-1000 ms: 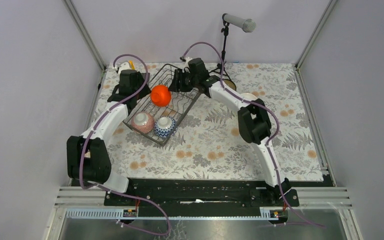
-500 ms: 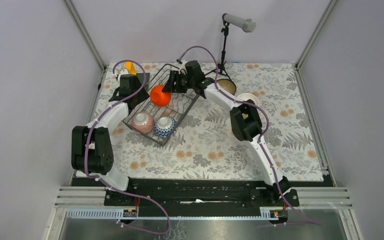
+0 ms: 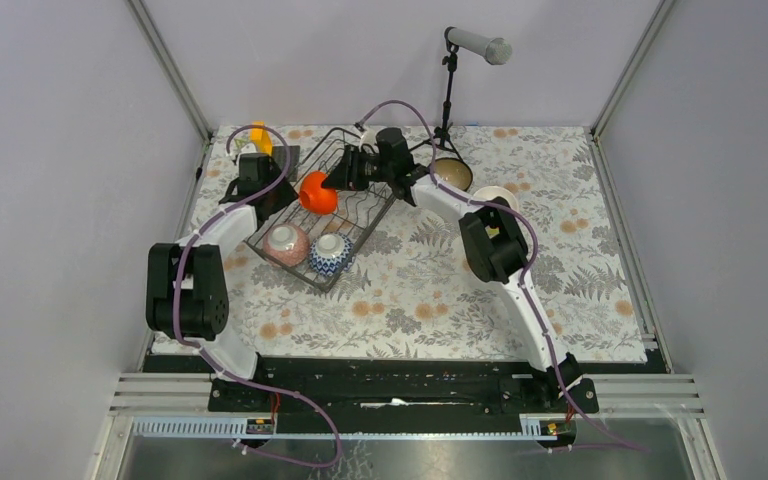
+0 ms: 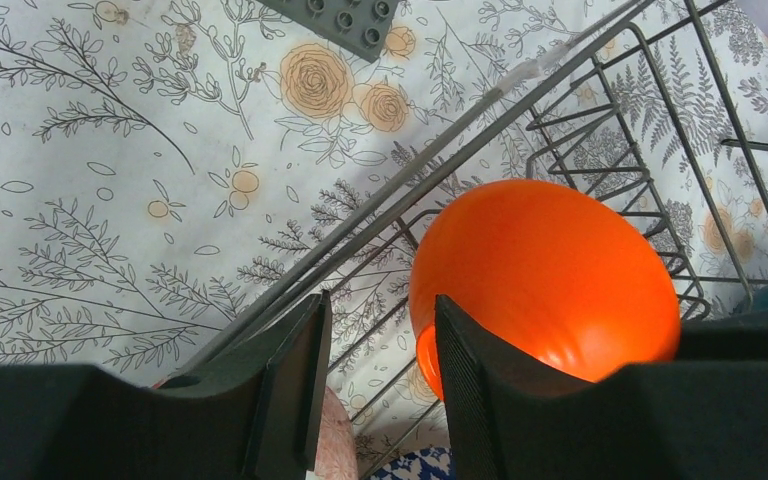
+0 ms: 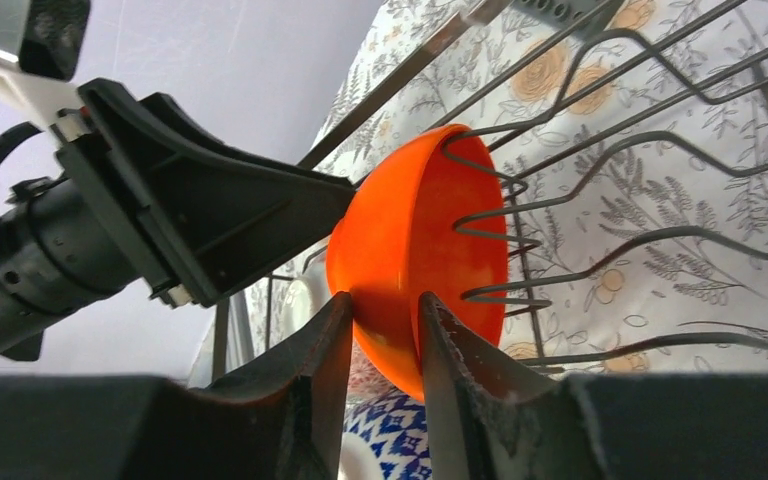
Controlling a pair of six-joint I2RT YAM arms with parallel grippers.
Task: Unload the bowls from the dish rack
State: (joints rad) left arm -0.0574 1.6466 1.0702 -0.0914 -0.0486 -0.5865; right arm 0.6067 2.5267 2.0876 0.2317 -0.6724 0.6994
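Orange bowl (image 3: 317, 192) is tipped on its side among the tines, midway along the dish rack (image 3: 365, 212). The right arm stretches in from the right, and the right gripper (image 5: 387, 308) is closing on the bowl's wall. The left arm reaches along the rack's left side. The left gripper (image 4: 382, 305) has its fingers a bit apart, holding nothing, just beside the bowl. Nearer in the rack sit the pink speckled bowl (image 3: 286, 243) and blue-patterned bowl (image 3: 330, 254). Farther back there's a dark studded plate (image 4: 345, 18) and a yellow block (image 3: 258, 135).
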